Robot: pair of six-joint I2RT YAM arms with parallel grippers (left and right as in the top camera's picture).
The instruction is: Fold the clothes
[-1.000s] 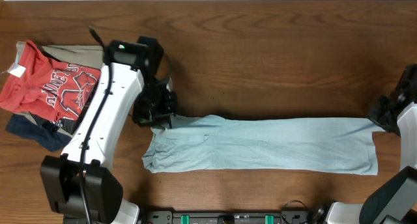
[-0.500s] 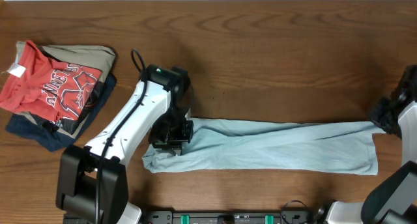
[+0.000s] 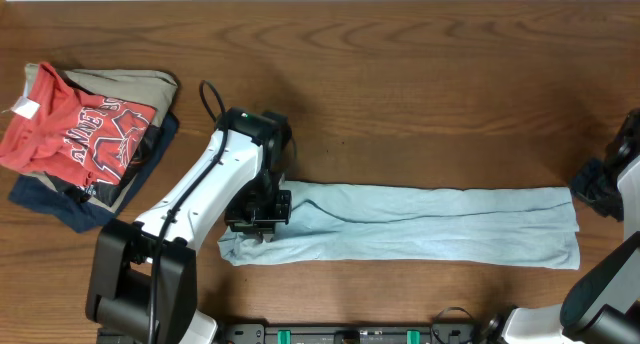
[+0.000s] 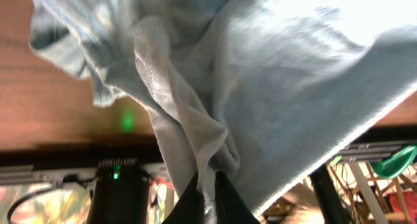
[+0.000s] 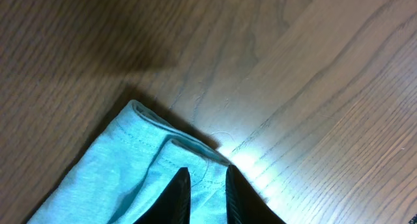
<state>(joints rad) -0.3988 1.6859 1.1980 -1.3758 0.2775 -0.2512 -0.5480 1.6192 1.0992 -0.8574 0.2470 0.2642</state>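
Fingertips (image 4: 187,208) of the left gripper (image 3: 258,216) are pinched on a bunched fold at the left end of the pale blue T-shirt (image 3: 430,224), which is stretched across the wooden table (image 3: 420,94) as a long narrow band. The right gripper (image 5: 205,185) is poised over the far corner with its fingers narrowly parted; whether it has a grip cannot be told. Lengthwise folding is judged done, with crosswise folds left. One T-shirt, two grippers and at least four garments stacked aside (image 3: 90,134) are counted.

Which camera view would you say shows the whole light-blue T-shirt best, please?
The overhead view: the light-blue T-shirt lies full length as a long strip. The left wrist view shows only bunched fabric; the right wrist view, one corner.
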